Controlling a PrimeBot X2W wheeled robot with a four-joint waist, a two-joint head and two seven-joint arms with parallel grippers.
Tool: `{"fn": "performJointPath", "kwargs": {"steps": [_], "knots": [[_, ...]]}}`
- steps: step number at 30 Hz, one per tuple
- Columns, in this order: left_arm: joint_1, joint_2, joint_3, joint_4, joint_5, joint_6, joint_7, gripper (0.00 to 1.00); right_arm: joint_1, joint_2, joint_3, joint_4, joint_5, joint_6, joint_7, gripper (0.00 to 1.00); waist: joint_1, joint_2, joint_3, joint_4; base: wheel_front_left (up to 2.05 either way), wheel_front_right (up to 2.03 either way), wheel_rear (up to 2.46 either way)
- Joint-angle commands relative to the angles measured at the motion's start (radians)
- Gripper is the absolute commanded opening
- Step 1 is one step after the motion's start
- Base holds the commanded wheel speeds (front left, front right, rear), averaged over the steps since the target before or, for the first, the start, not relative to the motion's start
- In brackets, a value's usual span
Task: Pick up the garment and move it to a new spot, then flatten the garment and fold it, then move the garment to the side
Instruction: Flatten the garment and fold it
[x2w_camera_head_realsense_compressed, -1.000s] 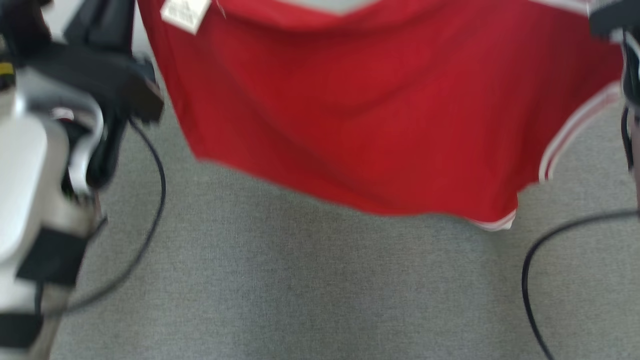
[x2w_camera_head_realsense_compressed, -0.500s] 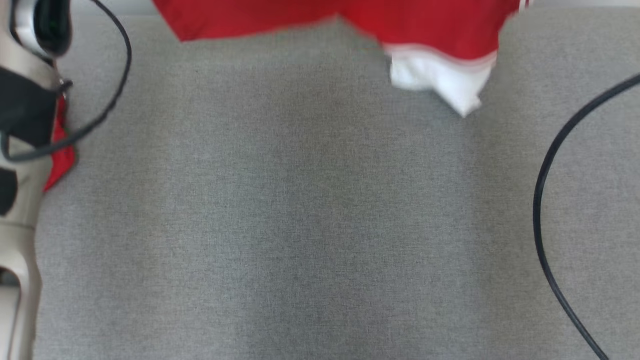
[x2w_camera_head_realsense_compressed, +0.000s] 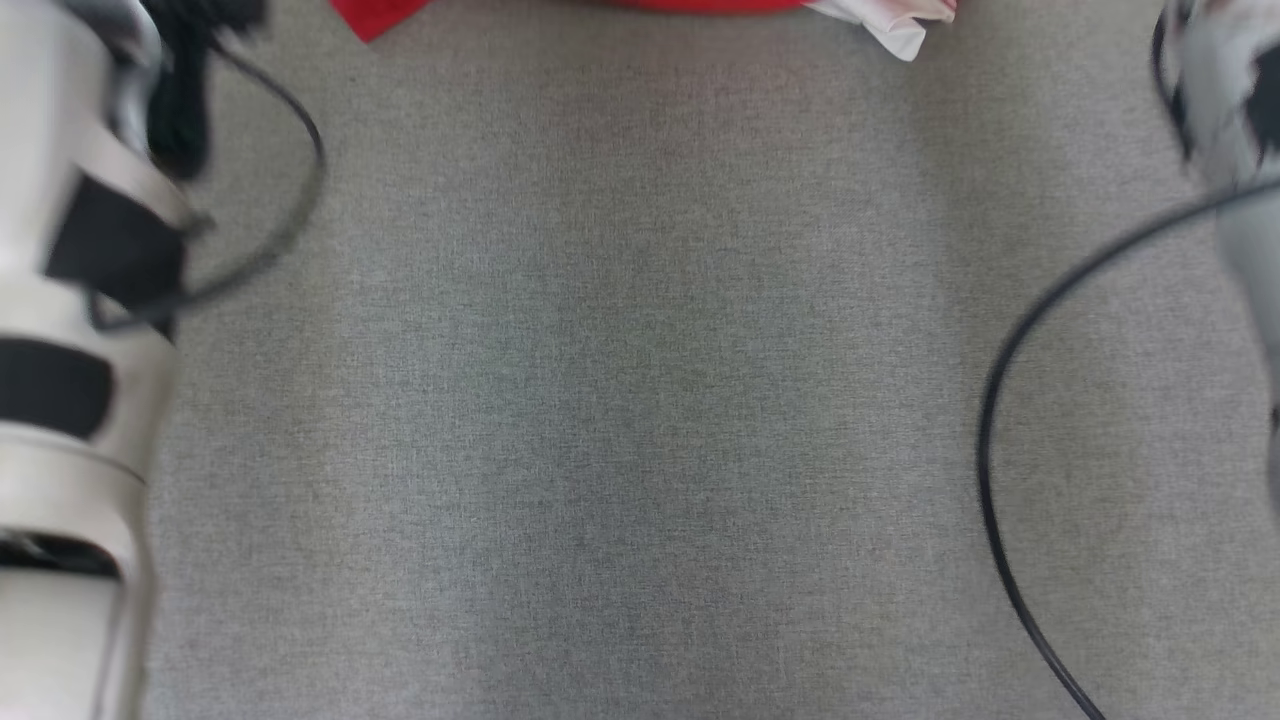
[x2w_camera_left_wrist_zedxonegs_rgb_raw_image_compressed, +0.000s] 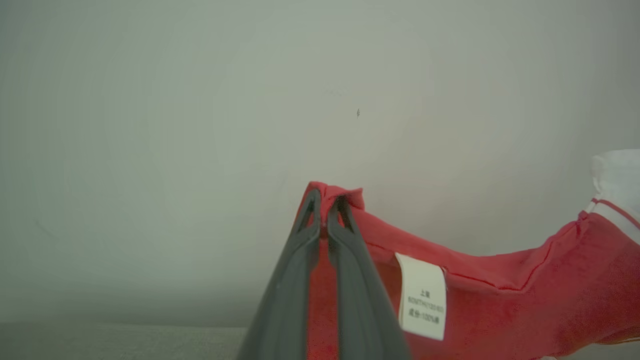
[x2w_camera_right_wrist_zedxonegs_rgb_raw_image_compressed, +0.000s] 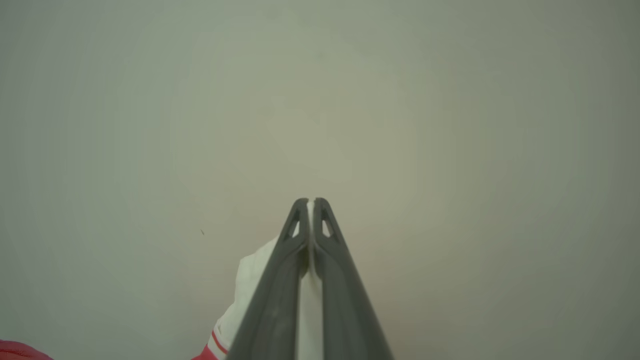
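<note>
Item 1. Grey woven surface (x2w_camera_head_realsense_compressed: 640, 400), broad and flat.

Item 2. Garment (x2w_camera_left_wrist_zedxonegs_rgb_raw_image_compressed: 525, 300): red knit with a white panel (x2w_camera_right_wrist_zedxonegs_rgb_raw_image_compressed: 250, 280) edged in thin red-and-white stripes. It was slung between both grippers in front of a pale wall. In the head view a red corner and a crumpled white corner showed over the surface's far side. Whether they touched it could not be told.

Item 3. Left forearm (x2w_camera_head_realsense_compressed: 70, 350): pale with black bands, at the surface's left edge.

Item 4. Two black cables, one looping by each side edge (x2w_camera_head_realsense_compressed: 985, 440).

Item 5. Left gripper (x2w_camera_left_wrist_zedxonegs_rgb_raw_image_compressed: 327, 200): fingers pressed together, pinching a bunched red edge.

Item 6. Right gripper (x2w_camera_right_wrist_zedxonegs_rgb_raw_image_compressed: 311, 202): fingers clamped on the white panel.

Item 7. White care label (x2w_camera_left_wrist_zedxonegs_rgb_raw_image_compressed: 422, 297): sewn just beside the left grip, print partly legible.
</note>
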Motion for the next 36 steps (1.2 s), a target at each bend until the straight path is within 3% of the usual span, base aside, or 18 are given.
{"fn": "performJointPath", "kwargs": {"steps": [1, 7, 12, 18, 23, 30, 36], "knots": [[0.027, 0.002, 0.010, -0.003, -0.010, 0.000, -0.006, 0.00, 0.024, -0.009, -0.004, -0.017, 0.027, 0.000, -0.002, 0.00, -0.0002, -0.0001, 0.005, 0.002, 0.00, 0.00, 0.00], [0.245, -0.020, 0.086, -0.172, 0.001, 0.022, -0.014, 0.00, 0.325, -0.074, -0.044, -0.225, 0.157, 0.000, -0.002, 0.00, -0.0002, -0.0001, -0.004, 0.007, 0.00, 0.00, 0.00], [0.477, -0.030, 0.128, -0.376, 0.058, 0.050, -0.012, 0.00, 0.618, -0.075, -0.110, -0.397, 0.201, 0.000, -0.002, 0.00, -0.0002, -0.0001, -0.034, -0.003, 0.00, 0.00, 0.00], [0.771, -0.023, 0.120, -0.583, 0.092, 0.062, -0.012, 0.00, 0.914, -0.072, -0.109, -0.565, 0.214, 0.000, -0.002, 0.00, -0.0002, -0.0001, -0.083, -0.013, 0.00, 0.00, 0.00], [0.973, 0.001, 0.091, -0.739, 0.082, 0.076, 0.049, 0.00, 1.138, -0.081, -0.122, -0.697, 0.230, 0.000, 0.015, 0.00, -0.0002, -0.0001, -0.128, -0.018, 0.00, 0.00, 0.00], [1.217, 0.061, 0.087, -0.961, 0.057, 0.126, 0.182, 0.00, 1.445, -0.047, -0.215, -0.861, 0.197, 0.000, 0.109, 0.00, -0.0002, -0.0001, -0.217, -0.031, 0.00, 0.00, 0.00], [1.398, 0.109, 0.085, -1.130, 0.031, 0.176, 0.298, 0.00, 1.665, 0.028, -0.321, -1.013, 0.140, 0.000, 0.234, 0.00, -0.0002, -0.0001, -0.269, -0.035, 0.00, 0.00, 0.00]]}}
